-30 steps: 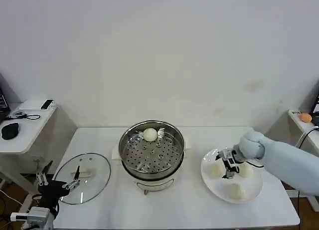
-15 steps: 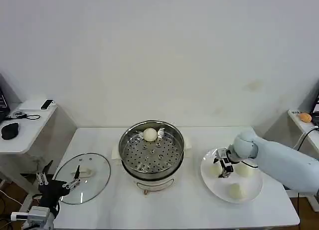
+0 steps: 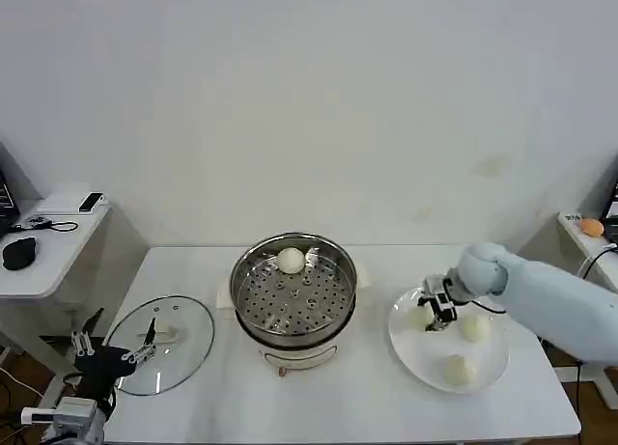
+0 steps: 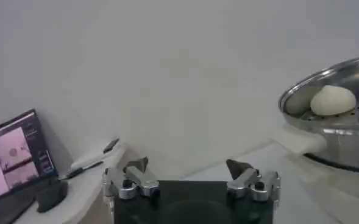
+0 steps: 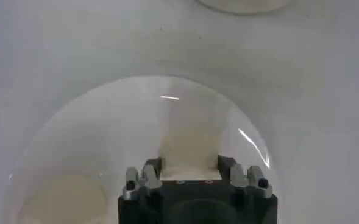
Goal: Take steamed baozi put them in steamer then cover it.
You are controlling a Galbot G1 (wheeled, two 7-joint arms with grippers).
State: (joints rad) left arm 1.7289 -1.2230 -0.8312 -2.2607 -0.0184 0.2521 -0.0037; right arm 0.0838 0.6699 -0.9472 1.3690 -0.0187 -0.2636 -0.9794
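Note:
The steel steamer [image 3: 293, 295] stands mid-table with one steamed baozi [image 3: 291, 260] at its far wall; the left wrist view shows that pot [image 4: 344, 119] and bun [image 4: 332, 99] too. On the white plate [image 3: 425, 360] at the right lie two baozi [image 3: 473, 327] [image 3: 458, 368]. My right gripper [image 3: 439, 308] hovers over the plate's left part, shut on a third baozi [image 5: 189, 152] that is squeezed between its fingers [image 5: 144, 178]. Another bun [image 5: 63, 198] lies beside it on the plate [image 5: 106, 109]. My left gripper [image 3: 111, 353] waits open, off the table's left front corner.
The clear glass lid [image 3: 183, 319] lies flat on the table, left of the steamer. A low side table [image 3: 48, 252] with a phone and a mouse stands at the far left. A screen [image 4: 14, 158] glows beside it. An orange thing [image 3: 592, 228] sits on a shelf at the right.
My right gripper has shut on the plate's left bun. The left arm stayed where it was.

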